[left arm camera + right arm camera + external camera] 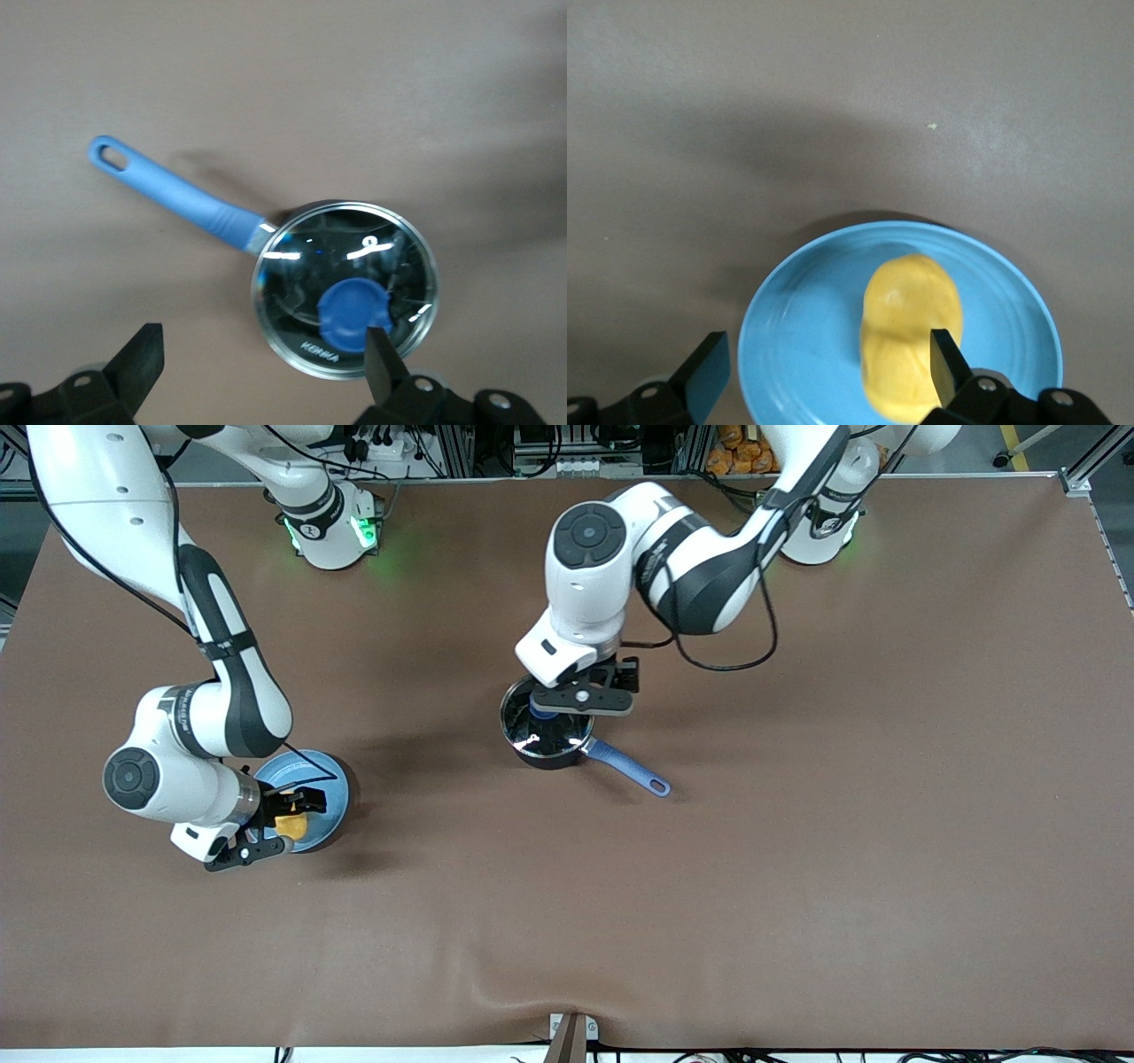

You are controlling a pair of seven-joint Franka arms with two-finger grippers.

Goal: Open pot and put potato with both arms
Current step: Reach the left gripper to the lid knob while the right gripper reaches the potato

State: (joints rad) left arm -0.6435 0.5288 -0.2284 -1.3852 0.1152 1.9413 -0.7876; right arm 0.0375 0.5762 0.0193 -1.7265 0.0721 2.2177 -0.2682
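Black fingers [142,359] of the left gripper [580,695] stand wide apart, grasping nothing, one fingertip overlapping the lid's blue knob [353,315] in the left wrist view while the other is off to the side over bare cloth. This gripper hangs over the pot [546,731], which sits near the middle of the brown table [797,824] with its clear glass lid [345,288] on and its long blue handle [177,195] pointing toward the front camera and the left arm's end. The right gripper [266,828] likewise has its fingers [704,372] spread and released, straddling the potato [911,341] without clasping it; whether a fingertip touches it cannot be told. The yellow potato lies on the light-blue plate [797,328], which rests toward the right arm's end of the table, well apart from the pot and a little nearer to the front camera. Both white arms reach down from their bases, the left arm [673,558] bending over the pot, the right arm [213,700] over the plate.
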